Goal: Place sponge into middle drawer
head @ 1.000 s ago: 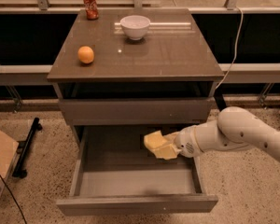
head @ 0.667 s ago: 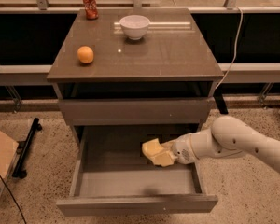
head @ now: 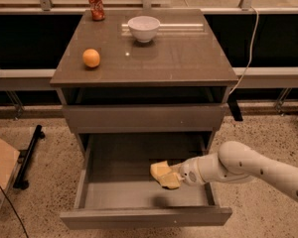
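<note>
Fingers [head: 179, 177]: clenched on the right end of the sponge [head: 163, 172], mostly hidden behind it.
Gripper [head: 175, 176]: inside the open drawer [head: 144, 216], right of its middle, at the tip of the white arm [head: 248, 165] that reaches in over the right wall.
Sponge: held tilted and clear of the drawer floor, sticking out left of the fingers; its shadow lies on the floor nearer the front wall.
Edges: the right wall is just beside the wrist. The front wall is near, on the viewer's side of the fingers. The left wall is well apart from them.
Open room: bare grey floor runs from under the fingers to the left wall, with a narrower strip toward the front wall.
Overhead: a closed drawer front [head: 144, 118] sits above and behind the fingers, over the rear of the open drawer.
Desk [head: 188, 58]: its top is well above the fingers and carries the other things.
Counts: one sponge, one open drawer, one closed front, one orange [head: 91, 58], one white bowl [head: 143, 28], one red can [head: 96, 5].
Far left of the fingers: one cardboard box [head: 0, 172] on the speckled ground.
</note>
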Available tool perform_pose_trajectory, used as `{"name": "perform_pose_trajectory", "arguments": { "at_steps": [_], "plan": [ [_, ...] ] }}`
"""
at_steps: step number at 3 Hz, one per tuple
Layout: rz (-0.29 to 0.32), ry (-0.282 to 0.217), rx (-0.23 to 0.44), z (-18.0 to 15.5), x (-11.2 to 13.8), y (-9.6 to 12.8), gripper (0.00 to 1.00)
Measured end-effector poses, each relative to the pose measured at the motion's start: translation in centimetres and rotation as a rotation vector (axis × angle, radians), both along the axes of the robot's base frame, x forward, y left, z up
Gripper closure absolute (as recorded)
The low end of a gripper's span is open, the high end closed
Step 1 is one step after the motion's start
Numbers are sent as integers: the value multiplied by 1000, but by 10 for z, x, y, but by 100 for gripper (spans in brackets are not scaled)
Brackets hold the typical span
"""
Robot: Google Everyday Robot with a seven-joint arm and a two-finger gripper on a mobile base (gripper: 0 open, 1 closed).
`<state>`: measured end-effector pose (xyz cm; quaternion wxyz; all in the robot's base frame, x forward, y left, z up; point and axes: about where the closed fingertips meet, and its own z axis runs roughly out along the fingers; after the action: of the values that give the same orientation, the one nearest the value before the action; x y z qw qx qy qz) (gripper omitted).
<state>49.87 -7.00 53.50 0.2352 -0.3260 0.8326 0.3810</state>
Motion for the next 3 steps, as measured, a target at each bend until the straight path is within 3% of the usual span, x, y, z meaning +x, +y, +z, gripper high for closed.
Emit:
{"name": "perform_pose_trajectory", "arguments": {
  "at_steps": [2,3],
  "plan": [
    [-129,118,11,-66,-6,0,98],
    [-197,154,-2,-92,-4,1,84]
  ]
}}
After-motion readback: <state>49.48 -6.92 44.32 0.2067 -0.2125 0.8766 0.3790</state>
